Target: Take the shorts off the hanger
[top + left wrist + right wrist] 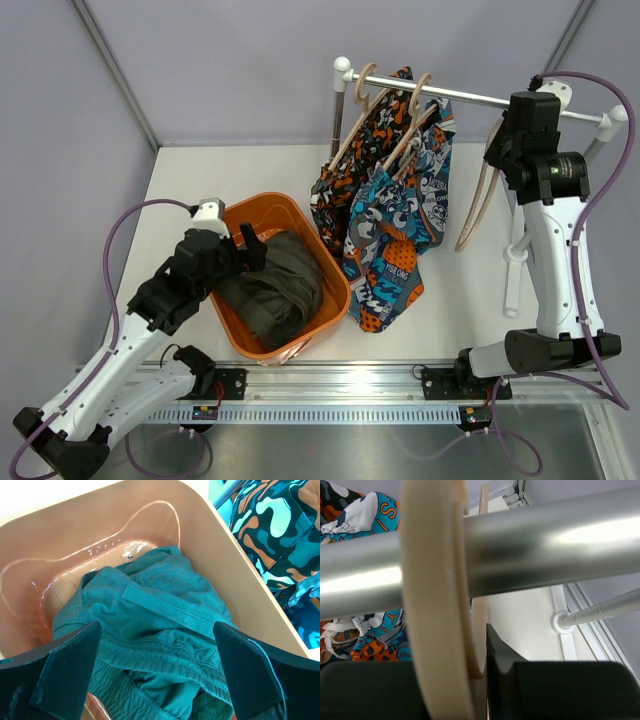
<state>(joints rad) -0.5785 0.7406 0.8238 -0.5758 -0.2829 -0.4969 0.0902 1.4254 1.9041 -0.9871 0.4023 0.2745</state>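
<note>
The left pincer (157,680) is hovering released over the olive shorts (165,625), which are lying bunched in the basket (285,207) on the table (460,300), while the right pincer (452,685) is clenching the bare hanger (435,605) at the rail (545,550). The 2 printed shorts (400,220) are hanging on that rail just beside it. Tugging the hanger sideways rather than lifting its hook clear would likely jam it, or drag the neighbours askew.

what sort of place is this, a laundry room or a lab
Probably a robot lab cell, not a home: arms bolted to a rail, bare grey panel walls, and a small clothes rack by an orange bin.
</note>
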